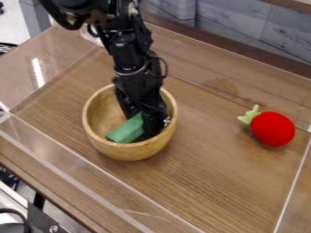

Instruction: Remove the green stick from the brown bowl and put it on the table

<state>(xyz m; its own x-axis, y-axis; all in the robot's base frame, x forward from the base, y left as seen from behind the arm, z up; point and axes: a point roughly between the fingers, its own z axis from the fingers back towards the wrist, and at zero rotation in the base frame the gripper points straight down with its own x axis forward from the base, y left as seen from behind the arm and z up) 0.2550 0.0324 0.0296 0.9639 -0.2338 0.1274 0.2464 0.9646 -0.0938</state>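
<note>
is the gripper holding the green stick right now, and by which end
Cannot be told. The gripper is down inside the brown bowl at the green stick's upper right end, but a closed grip isn't visible.
</note>
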